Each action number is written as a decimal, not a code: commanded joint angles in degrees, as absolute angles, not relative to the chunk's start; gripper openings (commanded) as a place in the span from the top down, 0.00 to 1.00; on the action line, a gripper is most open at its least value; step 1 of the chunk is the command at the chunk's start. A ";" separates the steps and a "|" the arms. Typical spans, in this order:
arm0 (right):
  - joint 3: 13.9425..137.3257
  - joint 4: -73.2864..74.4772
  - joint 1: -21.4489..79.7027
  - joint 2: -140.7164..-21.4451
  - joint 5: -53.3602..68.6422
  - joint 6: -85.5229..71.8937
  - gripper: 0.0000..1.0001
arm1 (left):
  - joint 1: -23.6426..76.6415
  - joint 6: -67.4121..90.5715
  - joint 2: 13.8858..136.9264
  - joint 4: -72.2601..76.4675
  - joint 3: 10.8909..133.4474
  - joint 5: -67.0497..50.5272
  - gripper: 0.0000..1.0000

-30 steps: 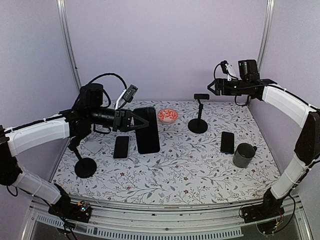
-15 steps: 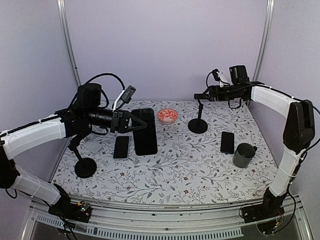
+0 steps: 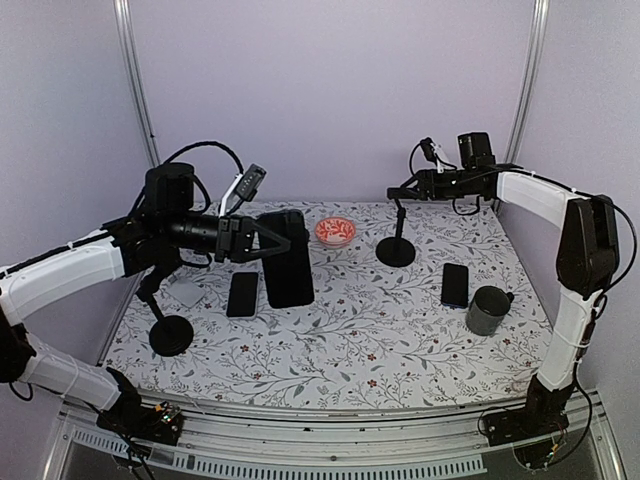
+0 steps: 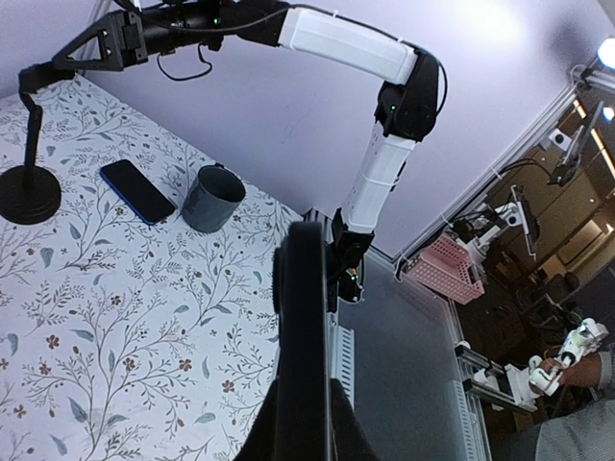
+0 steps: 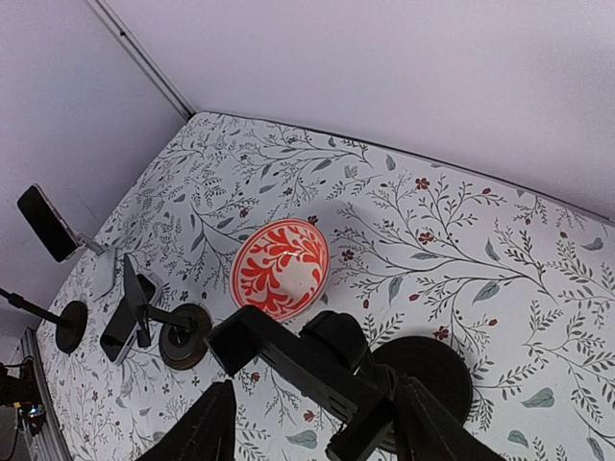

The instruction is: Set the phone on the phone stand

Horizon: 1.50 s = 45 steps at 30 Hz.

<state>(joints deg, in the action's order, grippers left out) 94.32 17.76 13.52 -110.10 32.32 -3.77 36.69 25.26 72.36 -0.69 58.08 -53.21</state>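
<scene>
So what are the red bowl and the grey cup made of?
The red bowl looks like glazed ceramic: it is smooth, with a painted red-and-white leaf pattern. The grey cup could be matte ceramic or enamelled metal; its dull, even surface leaves that open.

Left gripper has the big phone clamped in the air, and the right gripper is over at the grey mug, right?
Not the grey mug. The right gripper is at the top of the phone stand, jaws either side of its cradle, as the right wrist view shows. The left gripper does hold the big phone aloft.
</scene>
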 commanded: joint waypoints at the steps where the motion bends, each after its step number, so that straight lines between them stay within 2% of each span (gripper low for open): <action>1: 93.81 16.61 13.45 -108.11 36.75 -4.35 0.46 | 37.35 26.68 70.52 3.87 57.13 -53.52 1.00; 8: 92.45 17.04 13.44 -107.08 37.05 -4.69 0.52 | 37.43 26.96 71.15 4.13 57.30 -53.60 1.00; 20: 89.22 18.74 13.45 -105.06 35.42 -4.29 0.52 | 37.52 26.27 70.23 2.64 56.78 -53.62 1.00; 28: 88.95 19.03 13.30 -104.96 34.17 -3.07 0.58 | 37.88 26.28 70.22 2.55 56.78 -53.57 1.00; 34: 89.52 19.32 13.36 -105.73 35.16 -3.82 0.68 | 38.14 26.20 70.05 2.03 57.04 -53.44 1.00; 37: 88.70 19.27 13.34 -105.12 35.84 -3.75 0.87 | 38.21 26.10 69.79 2.04 56.87 -53.39 1.00; 38: 88.32 19.06 13.36 -104.78 35.81 -3.66 0.91 | 38.23 25.99 69.86 1.96 56.87 -53.54 1.00; 45: 86.01 18.34 13.74 -101.07 37.26 -4.18 0.94 | 38.13 23.83 70.16 2.50 58.80 -57.12 0.98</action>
